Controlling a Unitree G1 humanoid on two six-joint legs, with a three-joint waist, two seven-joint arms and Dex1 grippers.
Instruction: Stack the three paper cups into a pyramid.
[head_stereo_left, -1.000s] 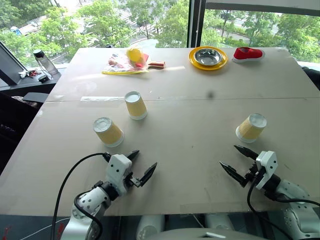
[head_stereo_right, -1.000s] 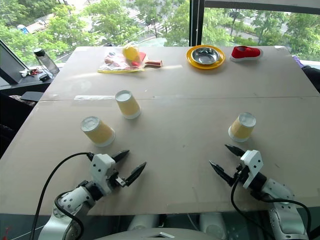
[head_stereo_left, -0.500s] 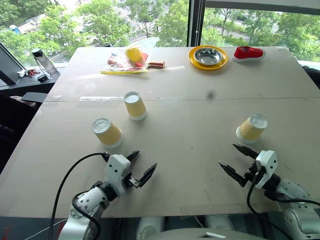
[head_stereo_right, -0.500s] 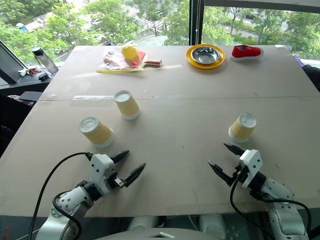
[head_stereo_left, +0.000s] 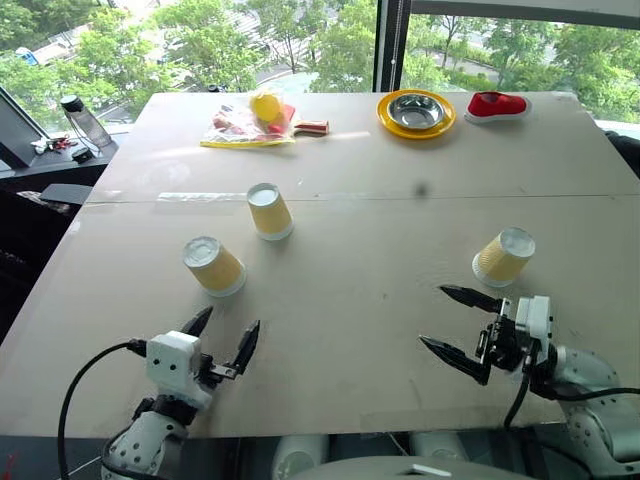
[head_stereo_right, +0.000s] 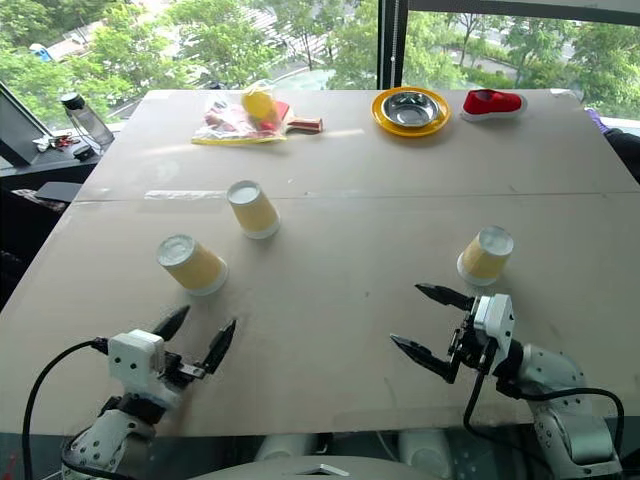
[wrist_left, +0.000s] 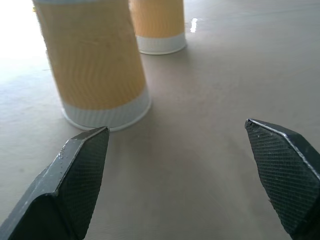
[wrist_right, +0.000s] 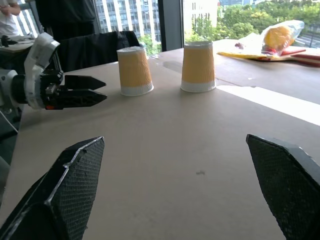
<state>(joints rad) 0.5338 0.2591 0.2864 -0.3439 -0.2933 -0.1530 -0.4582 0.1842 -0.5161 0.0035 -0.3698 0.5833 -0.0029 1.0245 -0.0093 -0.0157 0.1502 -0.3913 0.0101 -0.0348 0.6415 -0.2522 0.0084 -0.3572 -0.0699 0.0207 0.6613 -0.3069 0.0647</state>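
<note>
Paper cups (head_stereo_left: 214, 266): plain yellow-tan sides, no readable writing.

- I see the three paper cups (head_stereo_left: 214, 266) as ribbed, matt paper.
- Worktop (head_stereo_left: 360, 250) – matt, smooth board, I'd say.
- Steel bowl (head_stereo_left: 416, 113) looks shiny; each tool's fingertips (wrist_left: 82, 165) show cross-hatched black pads.

The left black two-fingered gripper (head_stereo_left: 222, 340) drew back toward the robot's left along the near edge of the tan cardboard-covered table (head_stereo_left: 350, 260) and swung from slanting rightward to facing straight ahead at the nearest upside-down yellow paper cup (head_stereo_left: 213, 266). The right black two-fingered gripper (head_stereo_left: 455, 327) lifted off its spot by the table edge, shifted inward toward the middle, and turned further to the left.
</note>
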